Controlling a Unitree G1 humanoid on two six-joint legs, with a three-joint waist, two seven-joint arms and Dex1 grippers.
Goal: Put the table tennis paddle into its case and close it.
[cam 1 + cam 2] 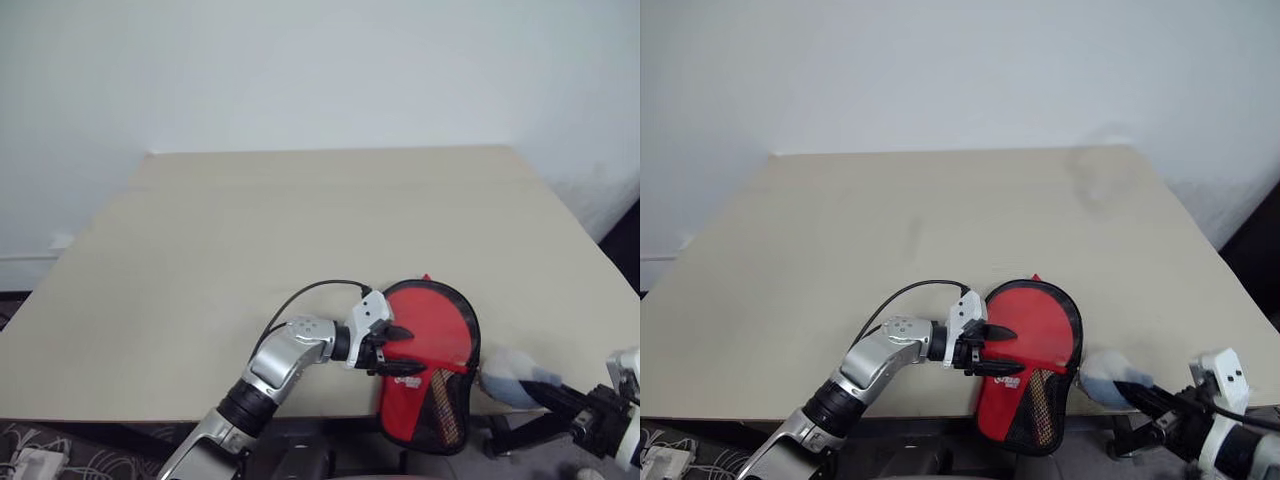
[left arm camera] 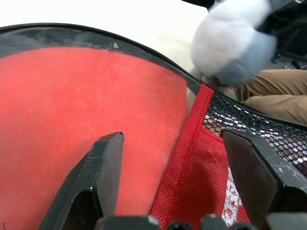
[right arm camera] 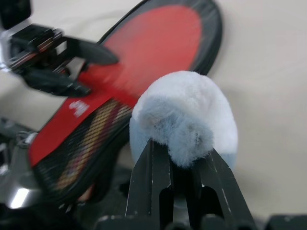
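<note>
A: Paddle (image 1: 432, 325) sits inside the open case (image 1: 428, 400) at the near edge of the table (image 1: 250, 250), its red face up, with the narrow mesh end of the case hanging past the table's edge.

B: And the arms?

A: The left gripper (image 1: 392, 350) has its fingers spread wide over the near-left side of the case, where the red fabric panel meets the paddle's face; it grips nothing that I can see. The right gripper (image 1: 1155, 400) is pinched tight on a soft whitish-grey lump (image 1: 1108, 378), held just beside the case's right edge.

B: So what does closing call for?

A: My guess: the lump is a plush charm on the case's zipper pull, so the right gripper should keep hold of it. Then one gripper steadies the overhanging end while the other pulls the zipper shut. The handle end is hidden under mesh, so I can't tell whether the paddle is fully seated; check that before zipping.

B: Count?

A: One paddle, one case, one lump, one table, two grippers.
</note>
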